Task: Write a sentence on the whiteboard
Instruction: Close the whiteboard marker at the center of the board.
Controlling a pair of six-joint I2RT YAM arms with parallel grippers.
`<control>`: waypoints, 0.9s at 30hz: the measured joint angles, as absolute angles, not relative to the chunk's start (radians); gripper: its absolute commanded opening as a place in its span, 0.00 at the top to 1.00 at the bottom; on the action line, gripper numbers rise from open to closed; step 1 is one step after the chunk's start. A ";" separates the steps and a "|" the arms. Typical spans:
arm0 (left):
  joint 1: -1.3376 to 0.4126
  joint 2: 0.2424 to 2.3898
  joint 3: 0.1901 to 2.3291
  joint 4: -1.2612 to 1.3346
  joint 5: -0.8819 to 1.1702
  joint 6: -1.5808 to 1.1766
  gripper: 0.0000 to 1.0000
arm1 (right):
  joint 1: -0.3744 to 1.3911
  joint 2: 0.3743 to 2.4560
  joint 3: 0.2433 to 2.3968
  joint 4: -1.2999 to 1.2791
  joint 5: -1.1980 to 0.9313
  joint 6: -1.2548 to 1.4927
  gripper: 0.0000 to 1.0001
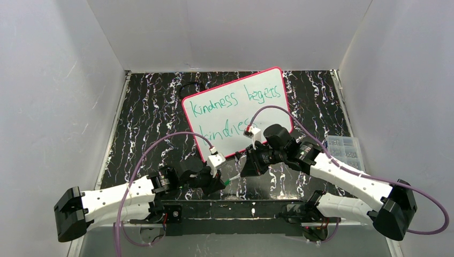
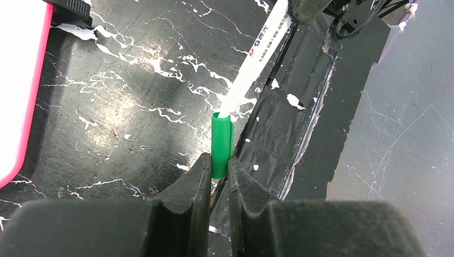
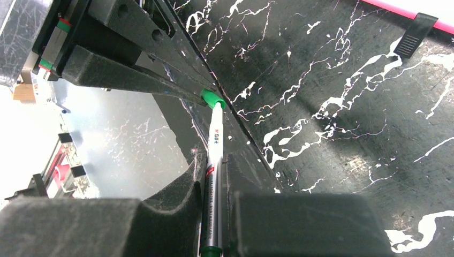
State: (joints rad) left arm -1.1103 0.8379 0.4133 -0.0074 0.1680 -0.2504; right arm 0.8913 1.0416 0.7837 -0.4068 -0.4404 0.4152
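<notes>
Now the left claw pinches a smooth green cap, the right claw a slim white marker barrel. Beyond both, the glossy pink-rimmed whiteboard lies crosswise, bearing the green handwritten sentence.

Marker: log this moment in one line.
left gripper shut on green cap; right gripper shut on marker; cap over tip; sentence written

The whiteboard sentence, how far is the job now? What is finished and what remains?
Looks done: the sentence on the whiteboard reads "kindness begets", then "kindnes", its end hidden by the right arm. In hand: the left hand grips the green cap, the right hand the marker, its tip inside the cap. Left: probably only seating the cap and setting the marker down.
</notes>
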 measured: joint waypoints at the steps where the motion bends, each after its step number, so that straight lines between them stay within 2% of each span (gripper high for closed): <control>1: -1.111 0.838 0.413 -0.008 0.168 -0.250 1.00 | 0.891 1.045 0.784 -0.404 -0.445 0.415 0.99; 19: -1.135 0.835 0.395 -0.017 0.186 -0.234 1.00 | 0.872 1.156 0.754 -0.316 -0.618 0.416 0.99; 27: -1.136 0.850 0.390 -0.020 0.191 -0.222 1.00 | 0.871 1.203 0.762 -0.328 -0.628 0.394 0.99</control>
State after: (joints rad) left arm -1.1362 0.8505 0.3897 -0.0200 0.1905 -0.2218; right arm 0.8707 1.2030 0.7624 -0.3279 -0.6281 0.3943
